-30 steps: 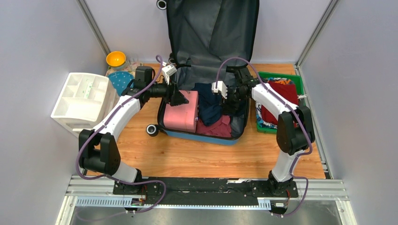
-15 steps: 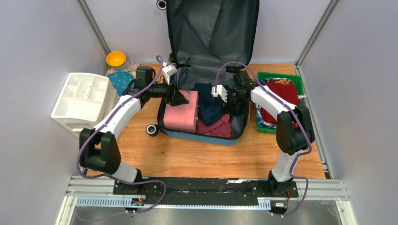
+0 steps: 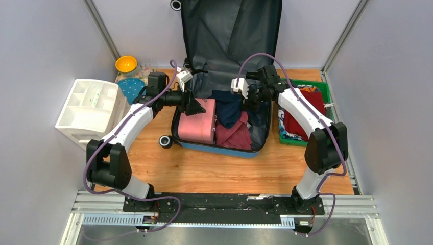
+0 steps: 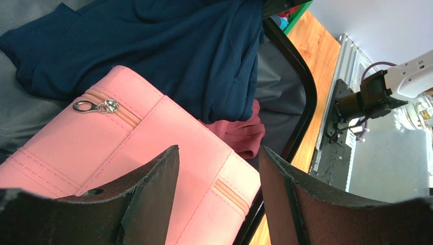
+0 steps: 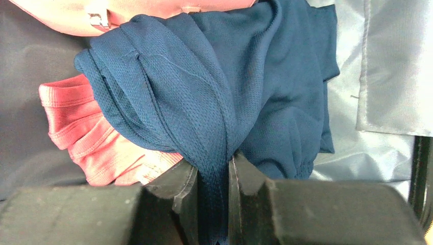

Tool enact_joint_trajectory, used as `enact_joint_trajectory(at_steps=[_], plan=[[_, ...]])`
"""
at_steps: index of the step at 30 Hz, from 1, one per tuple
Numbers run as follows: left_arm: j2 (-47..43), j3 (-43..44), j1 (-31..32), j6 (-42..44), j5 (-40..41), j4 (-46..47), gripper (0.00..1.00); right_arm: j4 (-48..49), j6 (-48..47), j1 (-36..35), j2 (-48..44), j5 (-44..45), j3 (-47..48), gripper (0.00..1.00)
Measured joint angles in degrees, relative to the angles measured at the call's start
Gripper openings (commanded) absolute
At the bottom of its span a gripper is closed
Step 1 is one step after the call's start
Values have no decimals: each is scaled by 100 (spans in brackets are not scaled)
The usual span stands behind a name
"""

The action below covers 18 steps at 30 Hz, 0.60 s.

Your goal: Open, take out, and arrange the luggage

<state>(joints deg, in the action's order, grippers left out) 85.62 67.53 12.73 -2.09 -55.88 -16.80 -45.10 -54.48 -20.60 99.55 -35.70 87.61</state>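
The luggage (image 3: 224, 148) lies open in the middle of the floor, its grey-lined lid (image 3: 230, 35) standing up at the back. Inside are a pink zip bag (image 3: 196, 122), a navy garment (image 3: 230, 109) and a maroon garment (image 3: 235, 138). My left gripper (image 3: 196, 107) is open above the pink bag (image 4: 153, 138), jaws apart with nothing between them. My right gripper (image 3: 250, 102) is shut on a fold of the navy garment (image 5: 214, 102) and holds it above the maroon garment (image 5: 97, 148).
A green tray (image 3: 321, 87) with red clothes stands right of the luggage. A white compartmented organiser (image 3: 76, 117) stands at the left, with an orange bowl (image 3: 125, 64) and a teal dotted item (image 3: 130, 87) behind it. Grey walls close in on three sides.
My right gripper has risen and moved back toward the lid, pulling the navy garment up with it and uncovering more of the maroon garment. The left arm has not moved.
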Motion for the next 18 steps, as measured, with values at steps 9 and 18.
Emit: enact_joint_trajectory(at_steps=[9,18], plan=[[0,-33,0,-9,-15,37,67,-308,85,0,107,11,20,33],[0,-48,-2,0,-15,31,67,-306,243,0,164,15,20,17]])
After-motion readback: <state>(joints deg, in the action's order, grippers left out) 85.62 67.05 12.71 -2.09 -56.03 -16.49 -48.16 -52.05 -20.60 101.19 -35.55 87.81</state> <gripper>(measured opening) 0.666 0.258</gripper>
